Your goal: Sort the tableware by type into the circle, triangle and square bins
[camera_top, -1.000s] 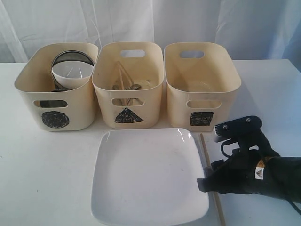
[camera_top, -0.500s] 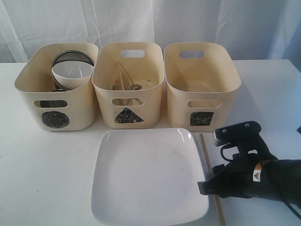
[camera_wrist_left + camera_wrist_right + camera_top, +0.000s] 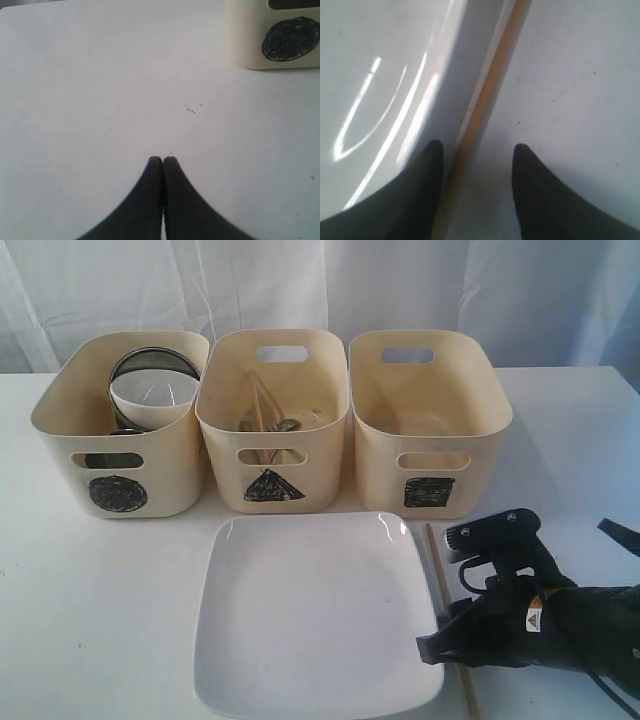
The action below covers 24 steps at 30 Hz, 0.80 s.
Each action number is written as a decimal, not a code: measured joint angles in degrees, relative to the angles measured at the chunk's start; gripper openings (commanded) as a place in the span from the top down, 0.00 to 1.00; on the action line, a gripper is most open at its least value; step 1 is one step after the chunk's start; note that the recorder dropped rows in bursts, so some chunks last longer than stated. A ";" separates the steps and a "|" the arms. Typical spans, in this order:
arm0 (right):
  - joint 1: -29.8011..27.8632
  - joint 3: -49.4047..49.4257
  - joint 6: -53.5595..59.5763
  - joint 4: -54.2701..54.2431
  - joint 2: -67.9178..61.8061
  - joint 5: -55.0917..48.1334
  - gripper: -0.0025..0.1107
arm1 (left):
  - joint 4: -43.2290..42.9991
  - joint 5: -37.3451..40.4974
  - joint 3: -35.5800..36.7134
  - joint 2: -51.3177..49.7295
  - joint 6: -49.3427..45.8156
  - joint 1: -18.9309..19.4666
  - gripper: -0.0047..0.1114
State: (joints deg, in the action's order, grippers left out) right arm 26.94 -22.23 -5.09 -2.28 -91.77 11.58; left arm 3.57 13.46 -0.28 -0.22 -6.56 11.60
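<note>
A large square white plate (image 3: 315, 615) lies in front of the bins. A wooden chopstick (image 3: 437, 565) lies on the table along its right edge. My right gripper (image 3: 432, 645) is low over that chopstick, open. In the right wrist view the chopstick (image 3: 492, 85) runs between the open jaws of the right gripper (image 3: 478, 146), close to the finger on the side of the plate (image 3: 385, 60). The circle bin (image 3: 60, 440) holds a small white bowl (image 3: 152, 395) and steel ware (image 3: 150, 358). My left gripper (image 3: 162, 159) is shut and empty over bare table near the circle bin (image 3: 250, 35).
The triangle bin (image 3: 225, 455) in the middle holds steel cutlery and chopsticks (image 3: 265, 420). The square bin (image 3: 375, 455) stands on the right. All three bins stand in a row behind the plate. White curtains hang behind the table.
My right gripper has sunk and drawn toward the near edge, lower over the chopstick beside the plate. The plate, bins and left gripper have not moved.
</note>
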 measured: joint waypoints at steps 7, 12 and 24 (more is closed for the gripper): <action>0.00 -0.10 2.13 0.00 -2.46 3.38 0.72 | 0.00 0.00 0.00 0.00 0.00 0.00 0.96; -0.10 -0.44 2.29 0.00 -4.30 5.66 0.86 | 0.00 0.00 0.00 0.00 0.00 0.00 0.96; -0.31 -0.69 3.10 0.00 -5.31 6.66 0.98 | 0.00 0.00 0.00 0.00 0.00 0.00 0.96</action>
State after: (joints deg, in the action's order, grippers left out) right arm 26.63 -22.92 -1.99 -2.28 -97.08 18.24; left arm 3.57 13.46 -0.28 -0.22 -6.56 11.60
